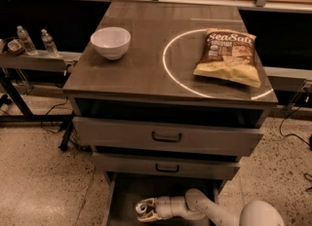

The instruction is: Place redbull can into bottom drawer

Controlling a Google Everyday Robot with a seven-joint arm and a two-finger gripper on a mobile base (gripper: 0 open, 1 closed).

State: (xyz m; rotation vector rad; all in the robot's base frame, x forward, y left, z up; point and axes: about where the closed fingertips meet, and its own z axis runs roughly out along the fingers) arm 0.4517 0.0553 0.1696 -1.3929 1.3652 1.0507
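The bottom drawer (124, 196) is pulled open at the foot of the cabinet, showing its flat grey floor. My gripper (146, 209) reaches into it from the right, low over the drawer's left front part. It is opening around the redbull can (142, 207), whose shiny silver top with pull tab faces the camera. The can's body is mostly hidden by the fingers. My white arm (209, 210) runs back to the lower right corner.
A white bowl (110, 42) and a Sea Salt chip bag (227, 56) lie on the cabinet top (161, 74). Two upper drawer fronts with dark handles (166, 137) overhang the open drawer. Water bottles (48, 42) stand on a shelf at left.
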